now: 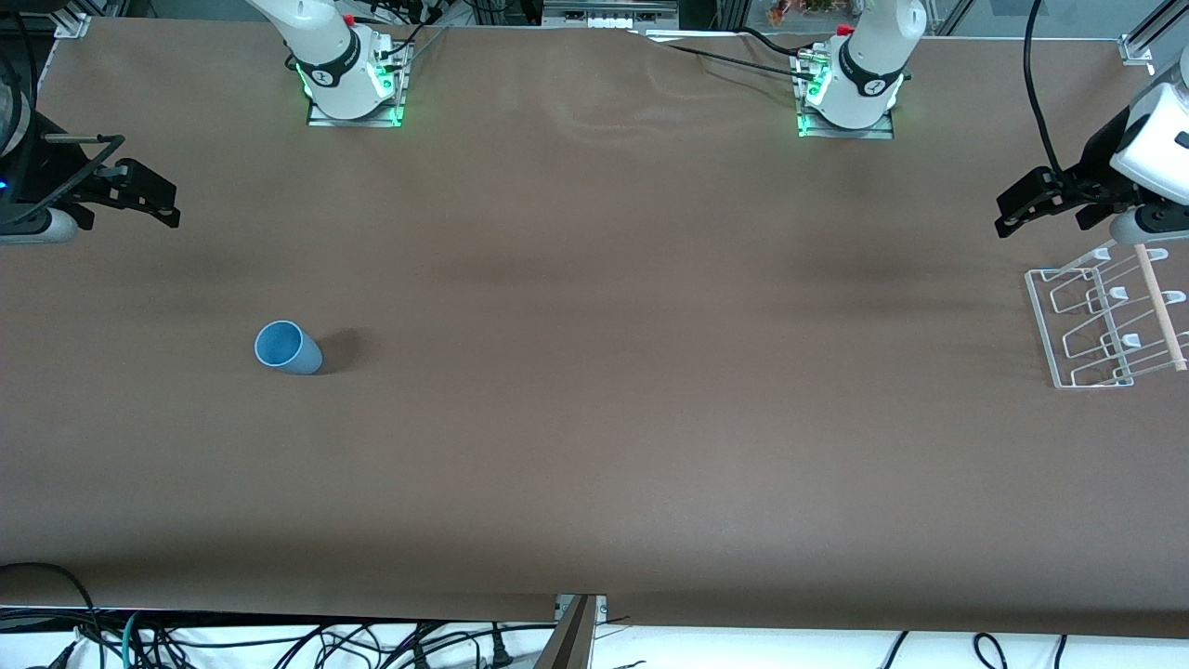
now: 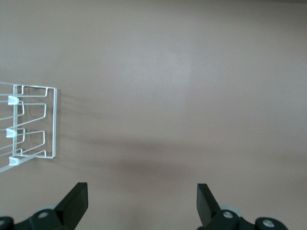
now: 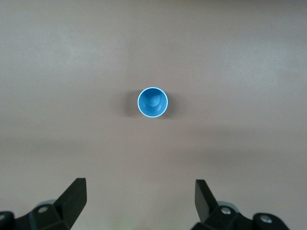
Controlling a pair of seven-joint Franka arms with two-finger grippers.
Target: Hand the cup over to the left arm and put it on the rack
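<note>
Cup upright on desk, lower left of frame, mouth up; looks light, rigid, slick plastic, so grip across mid-wall; right claw upper left, jaws spread, empty; left claw high beside rack, spread, empty.

Both arms are glossy white with black joint bands. Each base sits on a metal plate lit by green lights, with a small red part near the top of the base and black cables trailing off it. The right gripper and left gripper are matte black. In the wrist views the black fingers are wedge-shaped, with silver screws in the mounts.
</note>
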